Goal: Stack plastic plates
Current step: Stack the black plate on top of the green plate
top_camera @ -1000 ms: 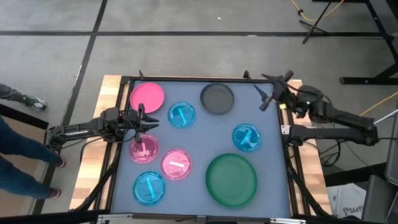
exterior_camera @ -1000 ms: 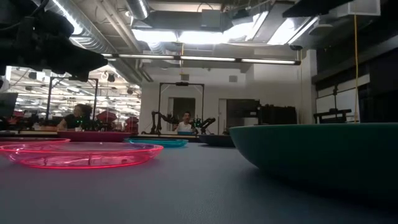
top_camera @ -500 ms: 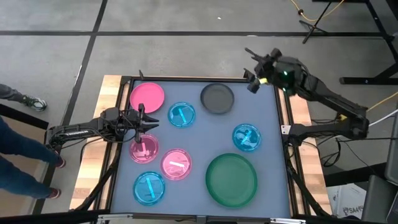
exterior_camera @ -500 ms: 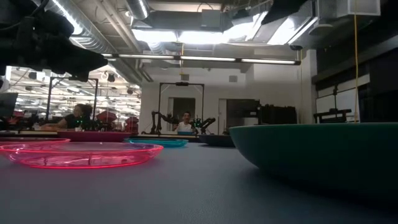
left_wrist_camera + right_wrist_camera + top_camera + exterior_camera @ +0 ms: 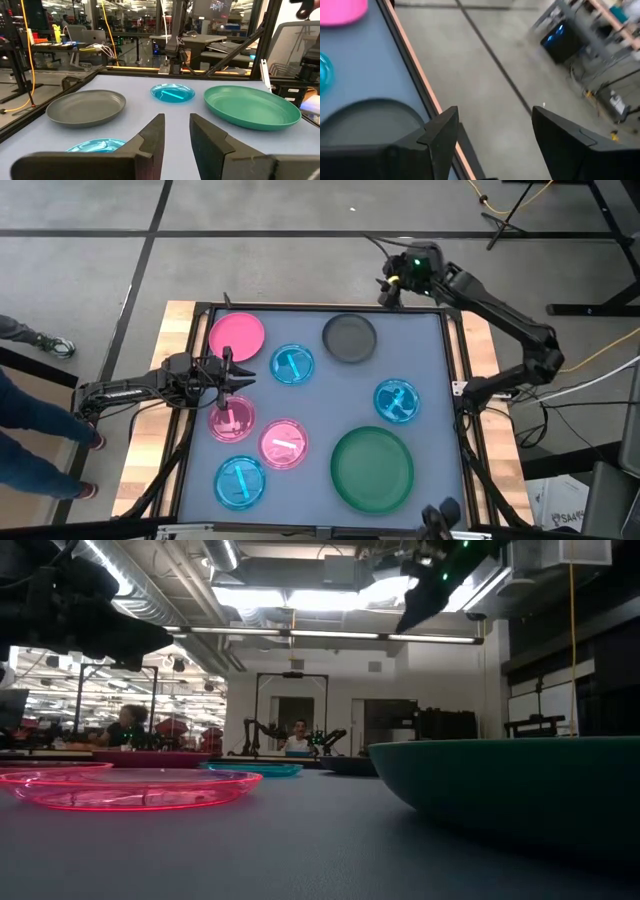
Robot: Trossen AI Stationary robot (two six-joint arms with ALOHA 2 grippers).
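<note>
All plates lie flat on the grey table. The large green plate (image 5: 372,470) is near right, the opaque pink plate (image 5: 237,335) far left, and the dark grey plate (image 5: 350,337) at the far middle. Three small blue plates (image 5: 292,364) (image 5: 397,401) (image 5: 240,481) and two translucent pink ones (image 5: 232,418) (image 5: 283,443) lie between them. My left gripper (image 5: 243,378) stands open and level at the table's left side, nothing between its fingers (image 5: 155,137). My right gripper (image 5: 386,283) hangs open, high over the table's far edge (image 5: 492,135), beyond the dark grey plate (image 5: 367,120).
A raised dark frame (image 5: 300,307) runs around the table. A person's legs (image 5: 25,430) stand beyond the left edge. In the low view the green plate (image 5: 520,790) fills the right foreground and a translucent pink plate (image 5: 140,788) lies at the left.
My right gripper has swung from above the table's far right corner toward the left along the far edge. It has tipped downward and stayed open. The plates and my left gripper have kept still.
</note>
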